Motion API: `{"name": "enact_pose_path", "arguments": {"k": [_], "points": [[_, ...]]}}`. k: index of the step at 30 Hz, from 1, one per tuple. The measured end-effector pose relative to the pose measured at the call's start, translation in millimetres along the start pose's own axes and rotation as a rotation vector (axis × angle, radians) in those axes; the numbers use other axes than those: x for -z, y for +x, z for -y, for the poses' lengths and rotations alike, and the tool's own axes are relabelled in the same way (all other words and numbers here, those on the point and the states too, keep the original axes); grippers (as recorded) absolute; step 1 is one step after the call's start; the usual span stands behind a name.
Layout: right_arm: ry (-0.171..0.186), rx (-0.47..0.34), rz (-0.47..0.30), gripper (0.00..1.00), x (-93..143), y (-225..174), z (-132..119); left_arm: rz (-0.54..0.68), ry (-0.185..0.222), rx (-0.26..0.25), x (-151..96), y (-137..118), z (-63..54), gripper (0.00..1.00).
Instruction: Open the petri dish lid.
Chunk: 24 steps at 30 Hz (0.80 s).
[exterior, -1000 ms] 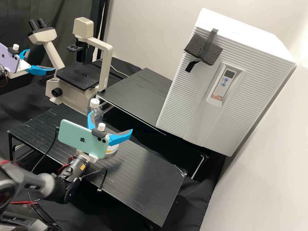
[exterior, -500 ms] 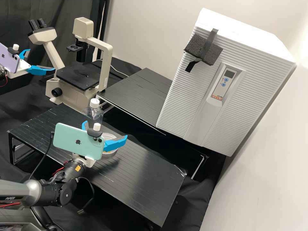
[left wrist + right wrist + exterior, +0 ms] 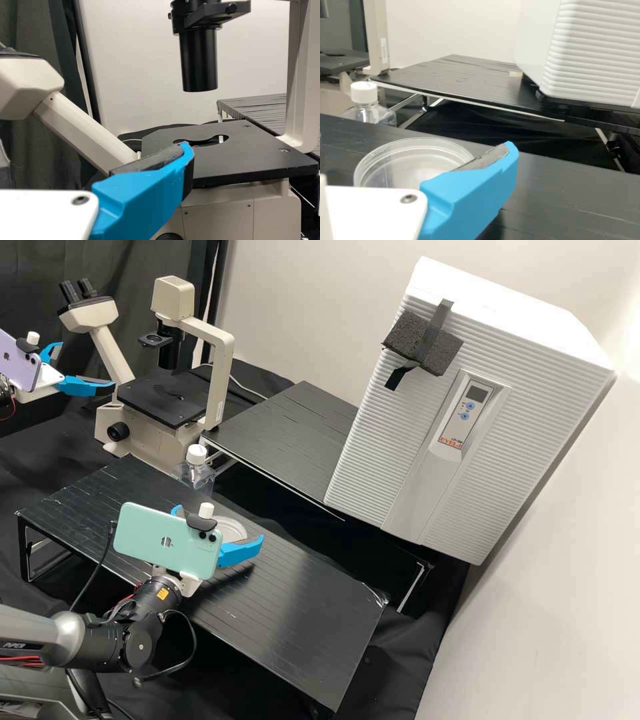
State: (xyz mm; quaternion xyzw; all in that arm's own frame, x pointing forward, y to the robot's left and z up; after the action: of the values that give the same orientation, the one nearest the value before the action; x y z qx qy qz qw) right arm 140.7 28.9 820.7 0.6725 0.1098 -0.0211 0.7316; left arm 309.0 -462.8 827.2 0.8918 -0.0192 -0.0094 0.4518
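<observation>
Petri dish (image 3: 232,528) on blk table (image 3: 300,600), R gripper (image 3: 219,524) low & approx level by it, 2 fingers wide apart

We distinguish: bright blue fingers (image 3: 240,552), grey inner faces; petri dish (image 3: 395,162), colourless, translucent; phones, mint green (image 3: 163,541) and lilac (image 3: 19,363); microscope (image 3: 219,383), cream and black; cabinet (image 3: 373,440), white, parallel-ribbed; table (image 3: 287,607), black, finely lined.

Bright wall (image 3: 623,340), soft glare on tabletop (image 3: 307,587)

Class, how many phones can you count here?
2: a green phone, seen against the nearer black table, and a purple phone at the high view's left edge.
</observation>
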Motion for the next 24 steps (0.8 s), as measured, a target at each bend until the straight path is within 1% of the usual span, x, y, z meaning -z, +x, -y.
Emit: {"name": "enact_pose_path", "arguments": {"k": [6, 8, 16, 17, 24], "points": [[0.012, 0.025, 0.023, 1.00, -4.9, 1.8, 1.9, 0.000, 0.000, 0.000, 0.0, 0.0, 0.0, 1.00], [0.025, 0.026, 0.033, 1.00, -6.6, 1.8, 1.8, 0.000, 0.000, 0.000, 0.0, 0.0, 0.0, 1.00], [0.033, 0.028, 0.034, 1.00, -8.6, 2.5, 1.7, 0.000, 0.000, 0.000, 0.0, 0.0, 0.0, 1.00], [0.035, 0.029, 0.029, 0.00, -8.6, 2.7, 1.6, 0.000, 0.000, 0.000, 0.0, 0.0, 0.0, 1.00], [0.025, 0.041, 0.010, 0.00, -8.2, 2.8, 2.3, 0.000, 0.000, 0.000, 0.0, 0.0, 0.0, 1.00]]}}
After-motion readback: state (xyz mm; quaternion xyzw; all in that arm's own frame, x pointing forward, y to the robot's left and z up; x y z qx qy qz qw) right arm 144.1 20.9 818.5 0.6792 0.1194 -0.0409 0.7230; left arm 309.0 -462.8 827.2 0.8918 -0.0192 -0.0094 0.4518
